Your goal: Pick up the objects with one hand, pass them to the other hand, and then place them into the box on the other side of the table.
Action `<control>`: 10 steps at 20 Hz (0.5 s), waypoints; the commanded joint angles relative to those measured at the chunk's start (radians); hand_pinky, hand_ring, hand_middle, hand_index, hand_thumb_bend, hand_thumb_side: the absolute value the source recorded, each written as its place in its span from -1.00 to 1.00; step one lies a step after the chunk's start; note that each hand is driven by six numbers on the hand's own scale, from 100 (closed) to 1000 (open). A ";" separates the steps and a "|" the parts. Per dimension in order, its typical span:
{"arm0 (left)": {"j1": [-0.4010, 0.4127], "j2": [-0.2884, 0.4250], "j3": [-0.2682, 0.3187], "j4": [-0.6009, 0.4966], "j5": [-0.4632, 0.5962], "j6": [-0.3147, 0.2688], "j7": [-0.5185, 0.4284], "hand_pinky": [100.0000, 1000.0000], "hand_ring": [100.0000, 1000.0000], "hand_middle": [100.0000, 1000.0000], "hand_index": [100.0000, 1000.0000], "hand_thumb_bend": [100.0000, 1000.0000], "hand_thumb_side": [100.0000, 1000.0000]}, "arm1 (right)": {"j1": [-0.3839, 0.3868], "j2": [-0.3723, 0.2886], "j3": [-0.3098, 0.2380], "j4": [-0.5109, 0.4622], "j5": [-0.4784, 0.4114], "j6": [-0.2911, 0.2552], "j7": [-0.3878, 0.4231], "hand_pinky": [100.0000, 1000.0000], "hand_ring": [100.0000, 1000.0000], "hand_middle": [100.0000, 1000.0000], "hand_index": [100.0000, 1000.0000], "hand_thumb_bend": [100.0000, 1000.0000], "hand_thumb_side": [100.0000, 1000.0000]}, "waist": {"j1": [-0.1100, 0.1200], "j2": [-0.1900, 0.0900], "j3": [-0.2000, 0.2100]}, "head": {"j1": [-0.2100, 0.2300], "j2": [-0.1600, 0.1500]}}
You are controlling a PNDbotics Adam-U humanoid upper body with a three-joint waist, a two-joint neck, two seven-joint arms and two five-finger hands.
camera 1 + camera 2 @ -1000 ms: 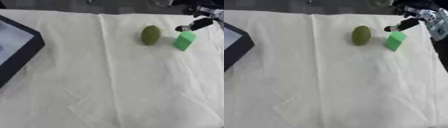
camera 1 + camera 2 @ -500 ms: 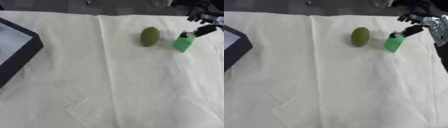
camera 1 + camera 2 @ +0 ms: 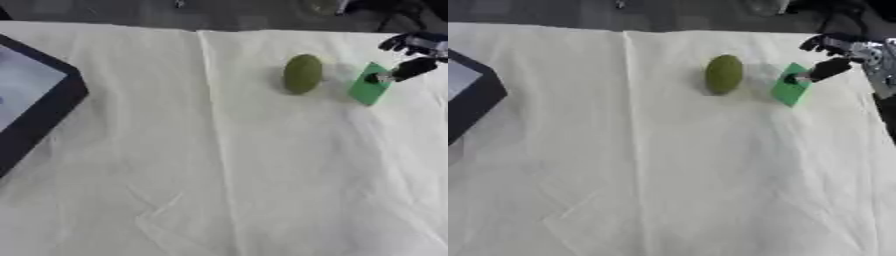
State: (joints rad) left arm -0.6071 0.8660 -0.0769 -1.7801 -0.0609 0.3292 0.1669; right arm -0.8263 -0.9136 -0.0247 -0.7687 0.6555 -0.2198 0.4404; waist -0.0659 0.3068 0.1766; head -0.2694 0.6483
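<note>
Two objects sit before you: your right hand seems to touch the green block with one extended finger, fingers unclenched, olive fruit beside it.

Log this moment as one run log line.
right hand: at green block, thumb touching | olive fruit: on cloth | box: left edge

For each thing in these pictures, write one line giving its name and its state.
Green block: standing tilted on the cloth, a fingertip of the right hand on its upper face.
Olive-green oval fruit: lying on the cloth, untouched.
Box: open, at the left edge.
Right hand: at the block, not closed round it.
White cloth: spread out, creased.
</note>
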 commanded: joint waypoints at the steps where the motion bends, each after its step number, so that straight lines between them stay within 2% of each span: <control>1: -0.008 0.041 0.018 -0.018 -0.004 0.000 0.005 0.43 0.14 0.04 0.39 -0.08 -0.56 | -0.009 -0.054 -0.014 0.006 0.005 0.001 0.004 0.77 0.86 0.74 0.82 0.13 -0.03 | 0.003 -0.013 0.003 | -0.003 -0.012; 10: -0.001 0.042 0.019 -0.027 -0.008 0.002 0.010 0.43 0.14 0.03 0.38 -0.10 -0.56 | -0.032 -0.041 -0.020 0.046 0.097 0.030 -0.037 0.77 0.85 0.75 0.83 0.10 -0.01 | 0.004 -0.001 0.012 | -0.008 -0.018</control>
State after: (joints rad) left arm -0.6001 0.8697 -0.0767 -1.7917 -0.0632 0.3312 0.1728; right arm -0.8453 -0.9139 -0.0355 -0.7252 0.7357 -0.1940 0.4126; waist -0.0668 0.3234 0.1880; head -0.2748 0.6473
